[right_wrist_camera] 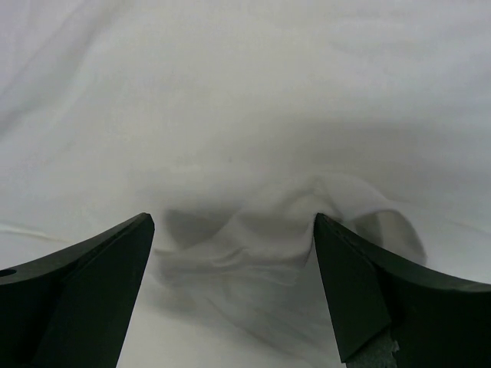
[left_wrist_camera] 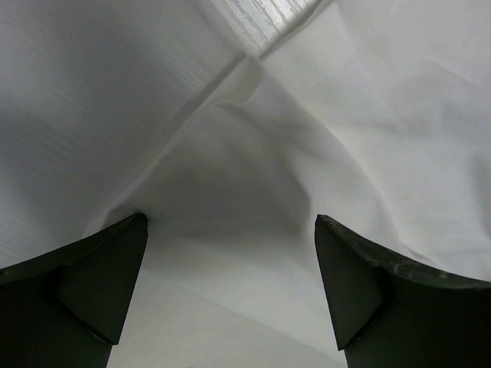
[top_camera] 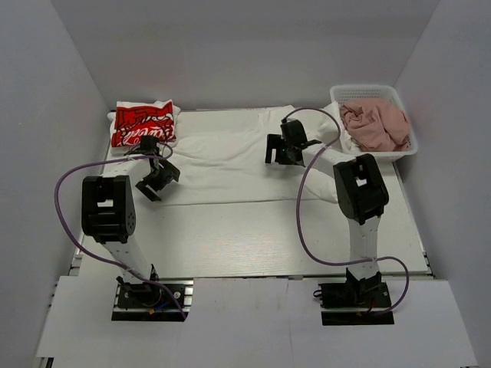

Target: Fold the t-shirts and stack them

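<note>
A large white t-shirt [top_camera: 230, 157] lies spread across the middle of the table. A folded white shirt with red script print [top_camera: 143, 123] lies at the back left. A dusty-pink shirt [top_camera: 376, 125] sits crumpled in the basket at the back right. My left gripper [top_camera: 157, 181] is open over the white shirt's lower-left part; in the left wrist view its jaws [left_wrist_camera: 230, 222] straddle a raised fold [left_wrist_camera: 253, 169]. My right gripper [top_camera: 278, 150] is open over the shirt's upper right part; in the right wrist view its jaws [right_wrist_camera: 234, 222] straddle a raised wrinkle [right_wrist_camera: 261, 222].
A white plastic mesh basket [top_camera: 406, 123] stands at the back right corner. White walls enclose the table on the left, back and right. Purple cables loop from both arms over the near part of the table [top_camera: 230, 238].
</note>
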Action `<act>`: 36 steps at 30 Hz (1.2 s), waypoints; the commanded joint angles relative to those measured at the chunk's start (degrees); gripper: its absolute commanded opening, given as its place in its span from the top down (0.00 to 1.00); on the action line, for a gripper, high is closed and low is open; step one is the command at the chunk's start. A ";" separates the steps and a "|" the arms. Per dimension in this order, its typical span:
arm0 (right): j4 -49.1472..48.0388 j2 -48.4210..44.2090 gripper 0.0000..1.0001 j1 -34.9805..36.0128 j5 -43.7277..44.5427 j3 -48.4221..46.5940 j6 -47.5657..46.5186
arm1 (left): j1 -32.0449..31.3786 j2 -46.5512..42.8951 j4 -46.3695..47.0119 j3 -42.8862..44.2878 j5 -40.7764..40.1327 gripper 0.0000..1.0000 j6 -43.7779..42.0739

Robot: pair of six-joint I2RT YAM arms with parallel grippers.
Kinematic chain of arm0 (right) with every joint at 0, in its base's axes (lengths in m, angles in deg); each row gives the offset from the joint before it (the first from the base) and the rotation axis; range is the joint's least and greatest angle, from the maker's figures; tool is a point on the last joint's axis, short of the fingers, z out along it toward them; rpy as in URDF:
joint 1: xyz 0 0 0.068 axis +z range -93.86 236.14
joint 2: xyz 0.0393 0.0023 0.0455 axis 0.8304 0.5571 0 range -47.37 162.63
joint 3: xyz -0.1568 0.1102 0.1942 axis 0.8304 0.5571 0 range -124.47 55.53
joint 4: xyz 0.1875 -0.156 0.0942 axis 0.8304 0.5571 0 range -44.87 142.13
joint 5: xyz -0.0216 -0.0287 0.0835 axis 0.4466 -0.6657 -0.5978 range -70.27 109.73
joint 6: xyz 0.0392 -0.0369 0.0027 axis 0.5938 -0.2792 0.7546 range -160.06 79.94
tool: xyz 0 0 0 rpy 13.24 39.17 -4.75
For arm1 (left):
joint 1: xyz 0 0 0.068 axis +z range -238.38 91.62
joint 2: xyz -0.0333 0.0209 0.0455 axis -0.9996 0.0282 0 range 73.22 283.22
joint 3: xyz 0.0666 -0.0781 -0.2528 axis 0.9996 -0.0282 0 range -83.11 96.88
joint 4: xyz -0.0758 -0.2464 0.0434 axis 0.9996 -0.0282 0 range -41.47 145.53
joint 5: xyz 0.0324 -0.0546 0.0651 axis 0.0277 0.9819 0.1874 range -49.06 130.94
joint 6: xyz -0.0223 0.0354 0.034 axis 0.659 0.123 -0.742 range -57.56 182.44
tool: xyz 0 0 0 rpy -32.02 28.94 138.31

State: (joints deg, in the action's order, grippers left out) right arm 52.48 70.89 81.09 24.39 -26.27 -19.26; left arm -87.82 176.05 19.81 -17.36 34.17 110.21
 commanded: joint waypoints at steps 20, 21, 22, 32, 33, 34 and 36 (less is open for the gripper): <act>-13.07 -4.25 0.10 -0.69 6.23 -4.52 -16.40 | 0.32 0.88 -2.77 -3.00 -4.84 0.00 -0.04; -12.72 -5.05 0.10 -0.60 5.36 -1.29 -16.66 | 0.32 0.28 -2.77 -3.00 -4.84 0.00 -0.04; -11.67 -5.84 0.10 -0.60 5.18 -0.30 -16.75 | 0.32 0.27 -2.77 -3.00 -4.84 0.00 -0.04; -2.45 -6.29 0.10 -2.53 8.26 10.96 -5.16 | -0.21 -0.26 -2.07 -5.63 -2.39 0.00 -0.57; -2.35 -6.37 0.10 -2.89 8.25 11.57 -3.33 | -0.21 -0.78 -1.37 -6.16 -1.77 0.00 -1.09; -2.69 -6.63 0.10 -2.98 8.17 13.75 -2.44 | -0.21 -0.78 -1.36 -7.30 -1.76 0.00 -1.10; -3.05 -9.08 0.10 -3.85 7.47 19.11 -0.85 | -0.21 -1.31 -1.36 -8.53 -1.06 0.00 -1.10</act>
State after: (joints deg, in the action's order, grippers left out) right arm 46.10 63.83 78.45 31.74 -12.24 -25.23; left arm -88.15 173.56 22.59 -21.21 31.35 109.64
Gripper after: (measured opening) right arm 0.902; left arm 0.997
